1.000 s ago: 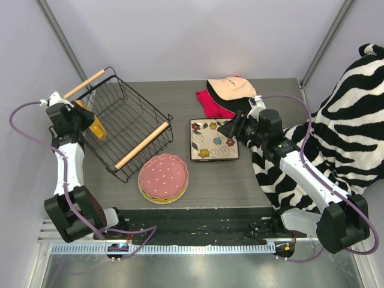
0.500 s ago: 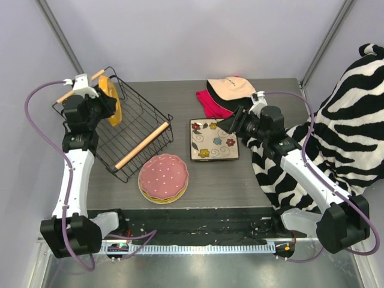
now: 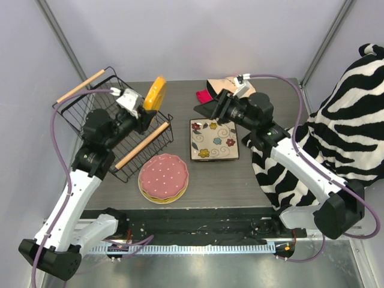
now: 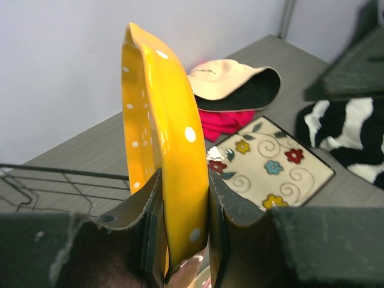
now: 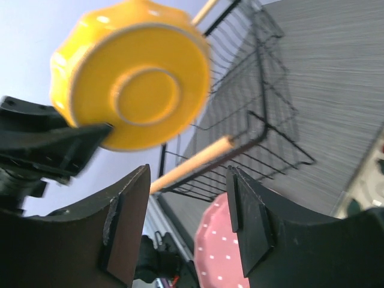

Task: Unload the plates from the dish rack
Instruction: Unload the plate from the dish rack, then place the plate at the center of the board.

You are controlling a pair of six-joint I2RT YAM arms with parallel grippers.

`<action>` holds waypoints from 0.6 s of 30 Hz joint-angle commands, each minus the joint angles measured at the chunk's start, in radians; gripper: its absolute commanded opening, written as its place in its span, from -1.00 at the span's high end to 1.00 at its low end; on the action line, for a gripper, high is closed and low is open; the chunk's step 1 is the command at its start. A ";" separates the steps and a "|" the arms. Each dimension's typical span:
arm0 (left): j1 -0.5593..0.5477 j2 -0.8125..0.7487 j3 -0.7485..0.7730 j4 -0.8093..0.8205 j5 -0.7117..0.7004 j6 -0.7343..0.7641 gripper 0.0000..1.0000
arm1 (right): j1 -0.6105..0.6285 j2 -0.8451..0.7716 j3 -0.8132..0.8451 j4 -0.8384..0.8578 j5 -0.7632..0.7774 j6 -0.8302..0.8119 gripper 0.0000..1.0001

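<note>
The left gripper (image 4: 183,240) was clamped narrow on the lower rim of the orange-yellow round scalloped plate with white dots (image 4: 162,150). It held the plate on edge in the air, just above the rack's three o'clock side. The plate looked glazed and stiff, so I judged it slippery, brittle and fairly heavy for a pinch at one edge. It would chip if set down hard. A deep bite across the rim, as here, seemed the right hold.

The right gripper (image 3: 219,108) stood wide and empty at one o'clock on the grey wooden table (image 3: 180,96), facing the raised plate.

The black wire dish rack with wooden rod handles (image 5: 258,84) sat at ten o'clock. No plate showed among its visible wires (the left arm hid part of the floor). At six o'clock a pink dotted scalloped plate (image 3: 163,176) topped a small stack, with a cream-yellow rim (image 3: 159,198) under it. The square cream plate with painted flowers (image 3: 214,139) lay flat near the centre. Beyond it were a cream-and-black cap (image 4: 231,78) and a red cloth (image 4: 219,123).
</note>
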 commanded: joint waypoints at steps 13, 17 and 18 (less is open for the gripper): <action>-0.301 0.015 -0.042 0.096 -0.237 0.240 1.00 | 0.154 0.154 0.186 0.100 0.042 0.102 -0.66; -0.380 0.033 -0.055 0.093 -0.306 0.292 1.00 | 0.162 0.181 0.203 0.074 0.065 0.119 -0.69; -0.391 0.033 -0.057 0.093 -0.339 0.307 1.00 | 0.162 0.187 0.204 0.065 0.068 0.128 -0.69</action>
